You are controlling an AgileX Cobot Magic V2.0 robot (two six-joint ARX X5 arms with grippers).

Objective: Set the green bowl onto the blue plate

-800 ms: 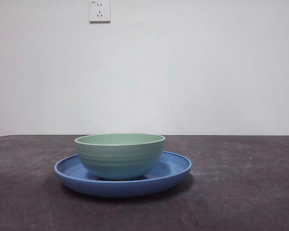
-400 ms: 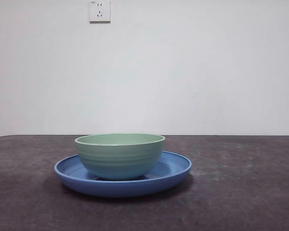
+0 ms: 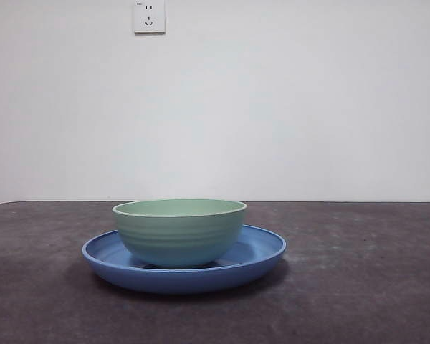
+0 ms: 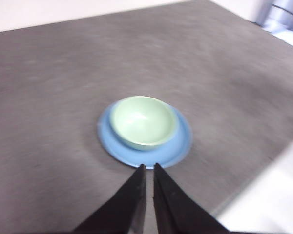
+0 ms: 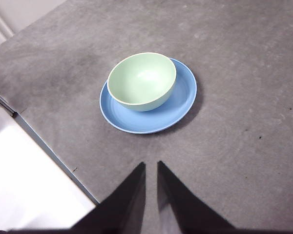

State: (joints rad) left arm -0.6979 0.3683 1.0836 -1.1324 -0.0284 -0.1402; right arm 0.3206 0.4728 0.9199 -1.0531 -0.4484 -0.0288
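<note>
1. The left gripper (image 4: 147, 168) hangs above the surface, well back from the dishes. Its two black jaws stand almost together, with only a thin slit between them, and they hold nothing.
2. The right gripper (image 5: 150, 165) is also raised above the surface and away from the dishes. Its jaws are nearly closed with a narrow gap, and they too are empty.
3. Neither gripper shows in the front view; both arms are clear of the dishes.
4. The bowl (image 3: 179, 233) is pale green with faint ridges around its outside and a thin lighter rim. It stands upright on the plate (image 3: 258, 254) with its base resting on the plate's floor.
5. In the right wrist view the bowl (image 5: 142, 80) sits off centre on the plate (image 5: 183, 97), so a wider band of bare blue shows on one side than on the other.
6. In the left wrist view, which is a little blurred, the bowl (image 4: 144, 122) is empty and the plate (image 4: 183, 141) rings it.
7. The plate is wide, shallow and glossy blue, and lies flat on the dark grey surface (image 3: 358, 287), a little left of the middle in the front view.
8. On the far white wall, a white socket (image 3: 149, 16) sits high up, left of centre.
</note>
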